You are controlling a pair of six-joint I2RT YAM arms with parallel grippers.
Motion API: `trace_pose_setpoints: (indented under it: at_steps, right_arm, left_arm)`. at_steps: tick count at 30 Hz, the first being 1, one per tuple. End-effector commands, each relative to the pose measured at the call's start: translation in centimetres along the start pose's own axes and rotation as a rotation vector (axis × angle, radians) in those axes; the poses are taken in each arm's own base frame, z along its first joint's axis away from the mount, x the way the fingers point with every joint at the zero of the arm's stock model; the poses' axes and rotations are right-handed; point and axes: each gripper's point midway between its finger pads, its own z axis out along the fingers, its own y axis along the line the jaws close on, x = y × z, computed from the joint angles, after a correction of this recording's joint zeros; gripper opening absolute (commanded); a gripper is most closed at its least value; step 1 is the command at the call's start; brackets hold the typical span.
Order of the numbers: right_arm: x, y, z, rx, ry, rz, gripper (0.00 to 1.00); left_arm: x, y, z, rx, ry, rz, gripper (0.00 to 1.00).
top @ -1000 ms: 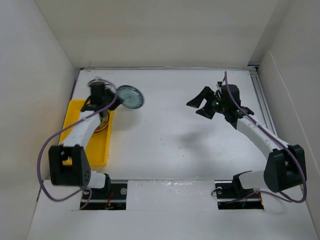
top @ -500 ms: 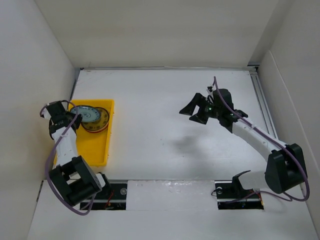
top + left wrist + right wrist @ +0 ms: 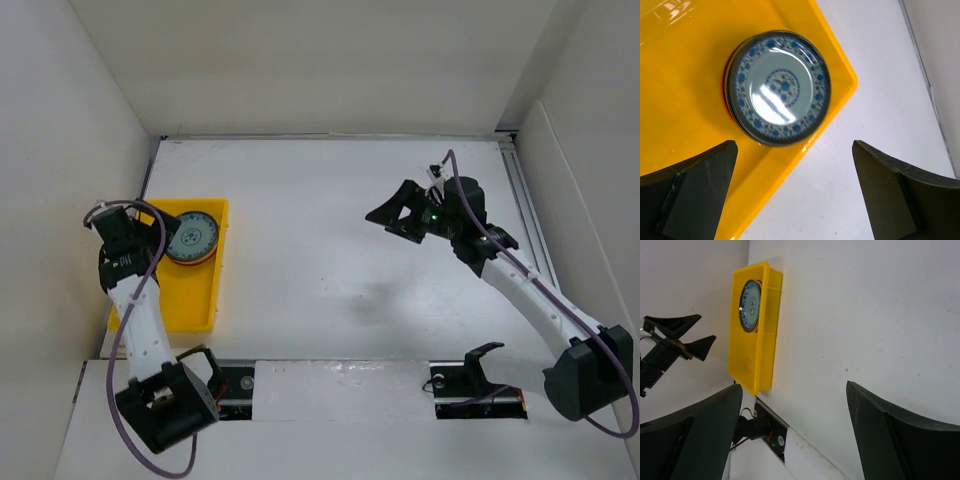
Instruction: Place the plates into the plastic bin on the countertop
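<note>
Plates (image 3: 190, 238): one stack, lying flat inside the bin at its far end, close to the bin's right wall and far right corner.
Top plate (image 3: 777, 92): pale centre with a blue flower pattern and a dark rim; face up and level; light glints on its glaze.
Lower plate (image 3: 725, 85): only an orange-red edge shows from under the top plate; how many lie in the stack cannot be told.
Bin (image 3: 190, 298): bright yellow, shallow, rectangular; stands on the countertop beside the left wall, long side running from near to far.
Left gripper (image 3: 794, 150): jaws spread wide with nothing between them; it hangs above the bin's left side, apart from the stack, and its wrist camera looks down on the plates.
Right gripper (image 3: 395, 222): jaws spread wide, holding nothing; raised over the right half of the countertop, well apart from the bin, and turned towards it, so the bin and stack show small in the right wrist view.
Countertop (image 3: 330, 200): flat, matte white.
Walls (image 3: 300, 60): white, enclosing the countertop on the left, far and right sides.
Cables (image 3: 122, 330): purple, running along both arms.
</note>
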Motion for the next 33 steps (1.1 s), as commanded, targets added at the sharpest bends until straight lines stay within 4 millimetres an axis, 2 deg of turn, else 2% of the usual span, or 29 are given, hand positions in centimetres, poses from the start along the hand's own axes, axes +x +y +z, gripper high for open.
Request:
trace_pose_setpoints:
  at_steps: [1, 2, 4, 5, 6, 8, 9, 10, 12, 13, 14, 16, 17, 18, 23, 26, 29, 33]
  right_arm:
    - [-1.8, 3.1, -2.3, -0.036, -0.078, -0.098, 0.90]
    - [-1.9, 3.3, -2.7, -0.021, -0.093, -0.114, 0.91]
    - [-1.5, 4.4, -4.4, -0.003, -0.110, -0.181, 0.91]
    - [-2.4, 4.1, -5.1, 0.062, -0.176, -0.200, 1.00]
    - [-1.6, 4.9, -6.1, 0.083, -0.171, -0.223, 1.00]
    - [-1.8, 6.1, -8.4, 0.096, -0.230, -0.261, 1.00]
    - [-1.2, 5.6, -9.4, 0.150, -0.238, -0.280, 1.00]
    - [-1.6, 6.7, -10.7, 0.144, -0.268, -0.289, 1.00]
    - [-1.8, 7.5, -13.3, 0.144, -0.315, -0.299, 1.00]
    - [-1.2, 7.9, -14.4, 0.136, -0.302, -0.308, 1.00]
    - [-0.9, 8.3, -15.8, 0.107, -0.316, -0.310, 1.00]
    - [-0.5, 8.4, -17.4, 0.086, -0.321, -0.313, 1.00]
    - [-0.6, 8.7, -18.2, 0.071, -0.335, -0.312, 1.00]
    - [-0.5, 8.7, -19.2, 0.059, -0.347, -0.323, 1.00]
    - [-0.3, 9.2, -22.0, 0.021, -0.369, -0.336, 1.00]
    - [0.0, 9.3, -23.4, -0.018, -0.390, -0.336, 1.00]
    - [0.5, 8.7, -23.9, -0.013, -0.386, -0.336, 1.00]
    - [1.1, 6.8, -23.4, 0.042, -0.375, -0.334, 1.00]
  left_arm:
    - [0.1, -1.6, -4.2, 0.074, -0.031, 0.101, 1.00]
    - [0.8, -1.3, -4.6, 0.078, -0.019, 0.113, 1.00]
    - [1.6, -2.6, -6.8, 0.148, -0.027, 0.166, 1.00]
    - [1.7, -3.8, -8.1, 0.211, -0.022, 0.189, 1.00]
    - [1.7, -4.3, -9.0, 0.242, -0.029, 0.209, 1.00]
    - [1.7, -4.8, -11.4, 0.280, -0.064, 0.250, 1.00]
    - [1.8, -5.1, -12.3, 0.305, -0.086, 0.262, 1.00]
    - [1.6, -5.6, -14.2, 0.349, -0.151, 0.277, 1.00]
    - [2.4, -5.7, -15.4, 0.409, -0.184, 0.286, 1.00]
    - [2.6, -5.9, -16.4, 0.445, -0.210, 0.297, 1.00]
    - [2.8, -6.2, -18.3, 0.494, -0.275, 0.301, 1.00]
    - [3.3, -6.5, -20.3, 0.561, -0.325, 0.285, 1.00]
    - [3.6, -6.8, -22.6, 0.627, -0.393, 0.295, 1.00]
    - [3.9, -6.7, -23.1, 0.636, -0.399, 0.288, 1.00]
    - [5.4, -6.0, -22.2, 0.654, -0.363, 0.286, 1.00]
    - [5.0, -5.5, -23.0, 0.640, -0.425, 0.319, 1.00]
    - [5.4, -5.3, -23.7, 0.658, -0.447, 0.337, 1.00]
    - [6.0, -5.2, -24.0, 0.685, -0.447, 0.349, 1.00]
